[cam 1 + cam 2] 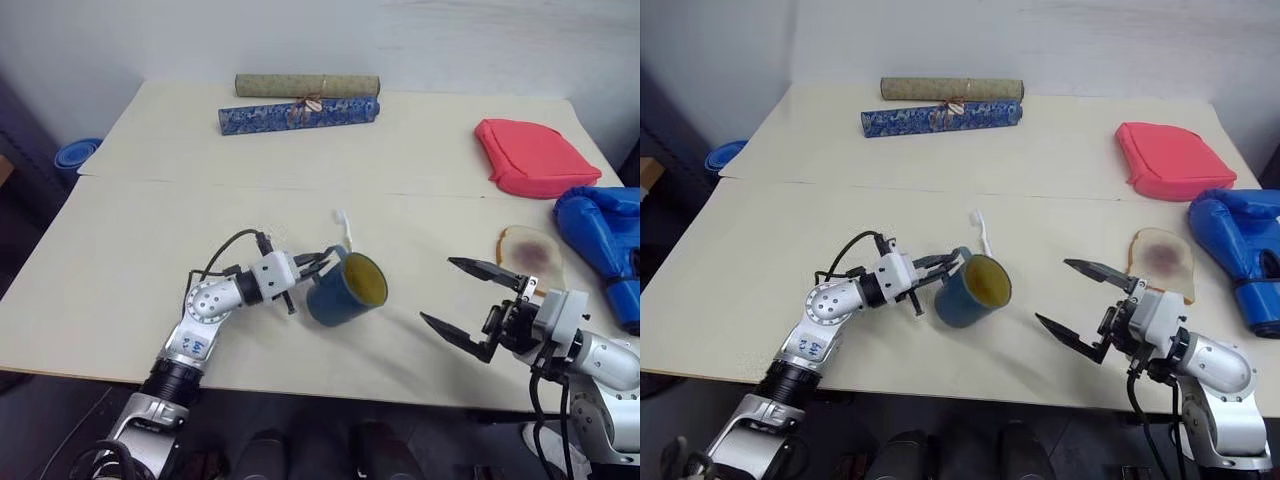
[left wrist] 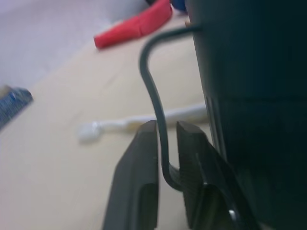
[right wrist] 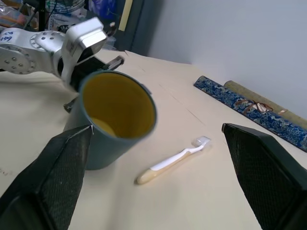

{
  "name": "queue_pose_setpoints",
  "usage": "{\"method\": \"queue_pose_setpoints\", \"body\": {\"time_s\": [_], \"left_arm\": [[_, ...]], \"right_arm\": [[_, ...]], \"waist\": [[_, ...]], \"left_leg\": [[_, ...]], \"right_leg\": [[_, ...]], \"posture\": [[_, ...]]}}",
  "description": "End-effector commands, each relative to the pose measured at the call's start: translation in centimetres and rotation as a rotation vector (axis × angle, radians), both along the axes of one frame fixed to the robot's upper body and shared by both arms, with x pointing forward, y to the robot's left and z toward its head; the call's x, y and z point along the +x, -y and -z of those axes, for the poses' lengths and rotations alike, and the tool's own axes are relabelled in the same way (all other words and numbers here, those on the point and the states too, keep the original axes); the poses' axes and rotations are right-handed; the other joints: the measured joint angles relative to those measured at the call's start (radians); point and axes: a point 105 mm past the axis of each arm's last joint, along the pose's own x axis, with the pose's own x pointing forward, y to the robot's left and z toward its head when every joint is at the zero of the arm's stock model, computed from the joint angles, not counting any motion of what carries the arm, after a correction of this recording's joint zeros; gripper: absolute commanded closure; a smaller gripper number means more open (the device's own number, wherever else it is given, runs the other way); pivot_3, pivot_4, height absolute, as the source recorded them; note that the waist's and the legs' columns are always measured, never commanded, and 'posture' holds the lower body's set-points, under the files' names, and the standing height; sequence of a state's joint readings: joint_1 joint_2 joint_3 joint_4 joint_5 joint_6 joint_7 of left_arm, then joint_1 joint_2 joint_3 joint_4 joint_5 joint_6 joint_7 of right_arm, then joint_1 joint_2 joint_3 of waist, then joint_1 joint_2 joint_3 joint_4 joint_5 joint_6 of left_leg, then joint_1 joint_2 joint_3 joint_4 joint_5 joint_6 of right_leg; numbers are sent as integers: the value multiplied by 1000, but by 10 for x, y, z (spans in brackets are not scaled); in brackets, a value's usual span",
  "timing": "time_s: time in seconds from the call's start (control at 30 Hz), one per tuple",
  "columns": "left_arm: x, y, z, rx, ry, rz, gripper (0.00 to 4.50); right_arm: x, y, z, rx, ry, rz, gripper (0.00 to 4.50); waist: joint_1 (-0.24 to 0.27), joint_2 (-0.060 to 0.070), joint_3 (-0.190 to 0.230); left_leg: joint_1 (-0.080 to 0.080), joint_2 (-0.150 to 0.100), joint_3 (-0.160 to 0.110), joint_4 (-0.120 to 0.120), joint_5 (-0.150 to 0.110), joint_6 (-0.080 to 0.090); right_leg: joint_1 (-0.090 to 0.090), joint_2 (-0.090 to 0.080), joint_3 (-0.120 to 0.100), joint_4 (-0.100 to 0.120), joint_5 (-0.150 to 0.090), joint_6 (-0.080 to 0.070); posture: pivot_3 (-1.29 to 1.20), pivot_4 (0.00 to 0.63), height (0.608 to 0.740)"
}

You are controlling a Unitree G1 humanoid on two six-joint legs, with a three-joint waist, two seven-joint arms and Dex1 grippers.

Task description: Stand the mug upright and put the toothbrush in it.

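Here the left gripper [image 1: 318, 263] pinches the thin handle of the mug [image 1: 347, 288], tilted mid-table. The toothbrush [image 3: 170, 160] lies at its twelve o'clock. The right gripper [image 1: 462, 306] gapes wide. The mug seems rigid, glossy, prone to swinging; the brush light, best taken mid-handle.

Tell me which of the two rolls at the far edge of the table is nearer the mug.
The blue patterned roll. It lies on the mug's side of the plain olive roll, which sits behind it by the wall.
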State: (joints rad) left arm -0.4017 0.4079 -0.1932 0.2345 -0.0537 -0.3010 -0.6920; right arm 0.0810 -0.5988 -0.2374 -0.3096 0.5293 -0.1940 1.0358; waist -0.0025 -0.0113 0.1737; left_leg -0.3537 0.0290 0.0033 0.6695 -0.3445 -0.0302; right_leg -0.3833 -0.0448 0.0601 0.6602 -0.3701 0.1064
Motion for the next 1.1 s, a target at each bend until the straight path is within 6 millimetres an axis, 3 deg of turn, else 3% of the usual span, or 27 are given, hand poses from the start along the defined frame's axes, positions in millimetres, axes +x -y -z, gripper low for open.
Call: {"method": "queue_pose_setpoints", "body": {"time_s": [0.03, 0.2, 0.3, 0.37, 0.5, 0.6, 0.7, 0.87, 1.0, 1.1], "left_arm": [[3, -7, -11, -18, 27, -26, 2627], [8, -23, -17, -30, 5, -64, 1117], [5, -41, -23, -51, -37, -80, 137], [-3, -52, -26, -71, -89, -60, 11], [-39, -98, -22, -41, -330, 19, 11], [-57, -125, -23, -56, -476, 16, 11], [-66, -137, -33, -79, -518, 5, 11], [-70, -132, -46, -150, -521, 11, 11], [-71, -126, -52, -187, -502, 29, 11], [-72, -122, -54, -184, -483, 44, 11]], "right_arm": [[-3, -1, -13, -6, 54, 0, 0], [-3, 0, -13, -4, 47, 11, 0], [-2, 13, -9, 11, -7, 66, 0], [-2, 25, -5, 9, -61, 96, 0], [-7, 62, 16, -62, -249, 187, 0], [-2, 66, 16, -115, -277, 199, 0], [26, 55, 13, -140, -385, 271, 0], [64, 15, 2, -156, -493, 235, 0], [102, -10, 7, -244, -624, 302, 0], [127, -42, -4, -223, -686, 284, 0]], "waist": [[1, 0, 0], [1, 0, 0], [-1, 0, 0], [-2, 0, 0], [-7, 0, 0], [-21, 0, 1], [-30, 1, 1], [-35, 1, 1], [-35, 1, 1], [-37, 1, 1]], "left_leg": [[0, 0, 0, 0, 0, 0], [0, 0, 0, 1, -1, 1], [0, 0, 0, 0, -1, 1], [0, 0, 0, -1, -1, 1], [0, 1, 0, -3, -1, 1], [0, 1, 0, -4, -2, 4], [2, 0, -2, -3, -3, 7], [0, 1, -6, -5, -1, 4], [-14, 0, -6, -3, 2, -2], [-20, 0, -4, -1, 2, -2]], "right_leg": [[0, 0, 0, 0, 0, 0], [0, -1, 0, 0, 0, 0], [0, 0, 0, 0, 0, 0], [0, 0, 0, 0, 0, 0], [0, -1, 0, -1, 0, 0], [0, -1, 0, -2, 0, -1], [2, -3, -1, -2, 0, -1], [0, -3, -4, -1, 0, -2], [-14, -3, -4, 2, 0, -2], [-22, -3, -3, 3, 0, -3]], "posture": [[0, 150, 740], [0, 150, 740], [0, 150, 740], [0, 150, 740], [0, 150, 740], [0, 150, 740], [0, 150, 740], [0, 150, 740], [0, 150, 740], [0, 150, 740]]}}
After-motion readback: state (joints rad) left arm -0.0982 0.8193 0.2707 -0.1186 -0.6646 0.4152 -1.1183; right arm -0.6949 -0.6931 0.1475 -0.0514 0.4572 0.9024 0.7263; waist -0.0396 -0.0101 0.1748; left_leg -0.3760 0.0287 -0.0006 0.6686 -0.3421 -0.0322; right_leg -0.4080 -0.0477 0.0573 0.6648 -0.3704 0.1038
